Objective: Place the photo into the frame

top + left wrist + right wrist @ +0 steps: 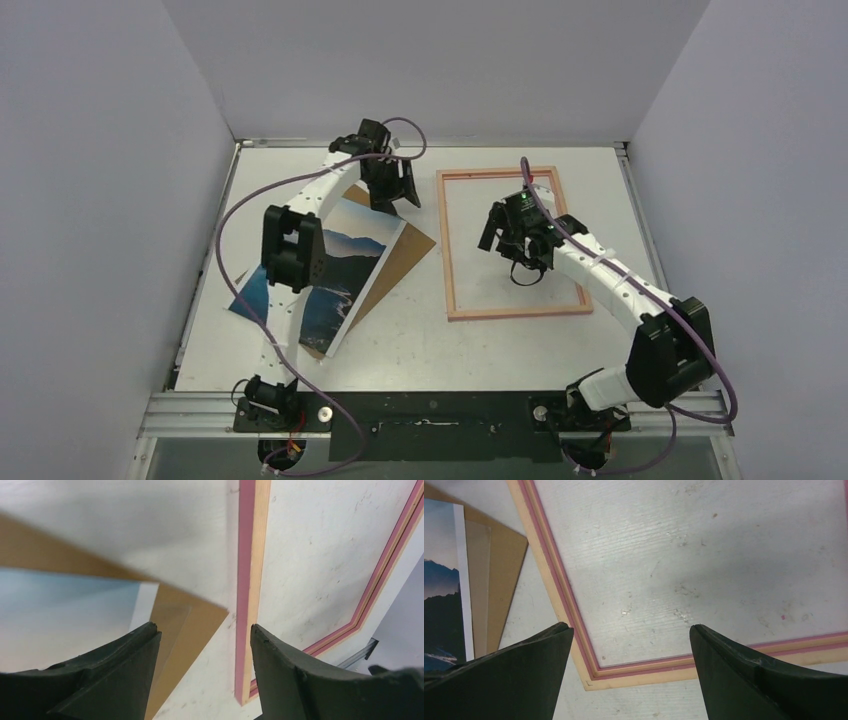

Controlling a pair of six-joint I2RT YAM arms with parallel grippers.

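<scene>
**Top view:** flat rectangular photo [350, 255] of blue sea, dark mountains and pale sky lies face up on the left of the white counter [420, 345]. It sits on a plain brown backing board [408, 255], both skewed relative to the frame. The thin rectangular pink-and-peach wooden frame [447, 250] lies flat right of centre, with the board's corner just beside its left rail. Left hand [395, 203] hangs over the photo's far right corner, and right hand [512, 248] over the frame's opening. My read: left is lined up to take the print by that corner and right is placed to steady the frame. Insertion not started.

**Left wrist view:** left hand [202, 632] is spread and holds nothing. Photo [65, 615] is at left, sky end with white margin, flat, no curl visible. Frame [247, 580] rail shows a pink band beside a peach wood edge. There is a small gap between the backing board [197, 625] corner and the rail, so they don't touch.

**Right wrist view:** right hand [631, 630] is also spread wide and empty, above the frame's [548, 560] near left corner. The frame has a peach outer face and a pink stepped inner lip, so it looks back side up and the print should drop into the lip. Scuffed counter shows through the opening, and I can't tell whether a pane sits there. Photo [441, 595] edge is at far left, outside the frame.
</scene>
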